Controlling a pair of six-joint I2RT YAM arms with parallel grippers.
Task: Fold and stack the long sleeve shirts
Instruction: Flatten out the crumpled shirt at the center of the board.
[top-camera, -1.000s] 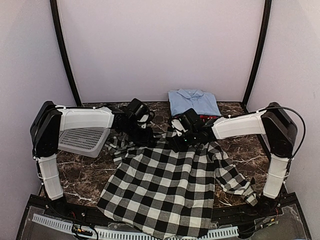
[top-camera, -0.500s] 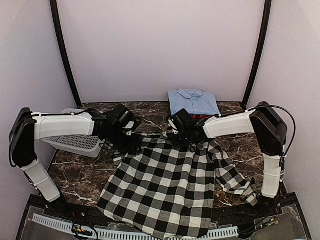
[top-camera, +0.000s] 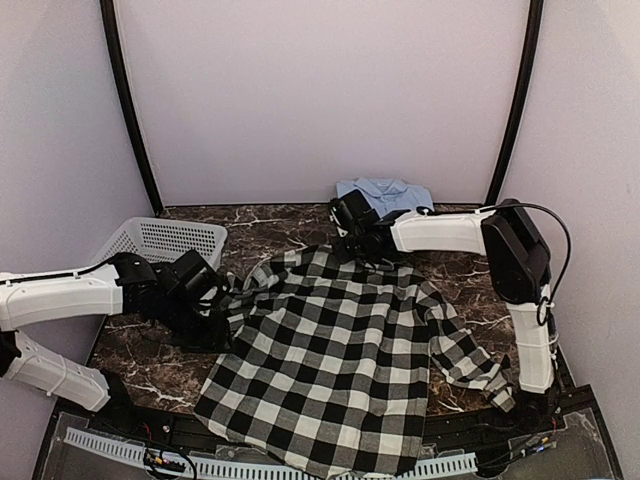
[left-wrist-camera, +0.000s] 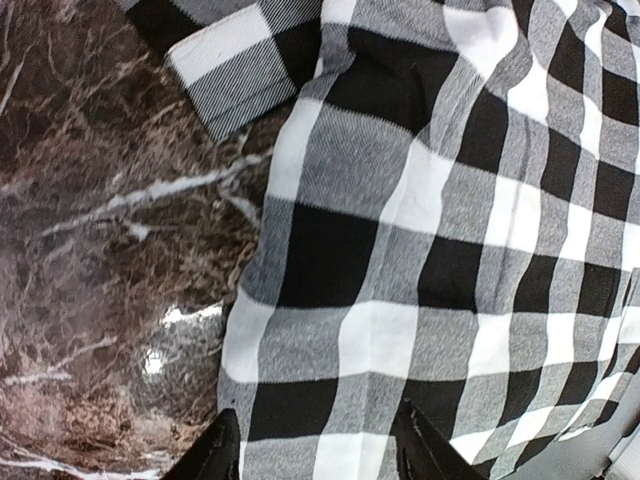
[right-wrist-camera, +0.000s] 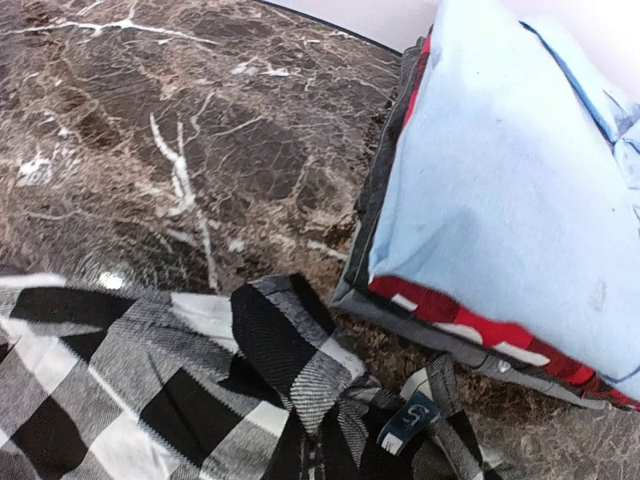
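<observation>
Where the checked shirt (top-camera: 340, 360) ends leftward, table (top-camera: 150, 372) lies bare.

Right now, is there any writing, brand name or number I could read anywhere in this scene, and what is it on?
Small blue-grey tag at the collar of the black-and-white checked shirt: a pale printed mark, too blurred to read.
Red shirt under the light blue shirt: white shapes along its edge, perhaps lettering, mostly hidden and unreadable.
No other writing shows in any view.
</observation>
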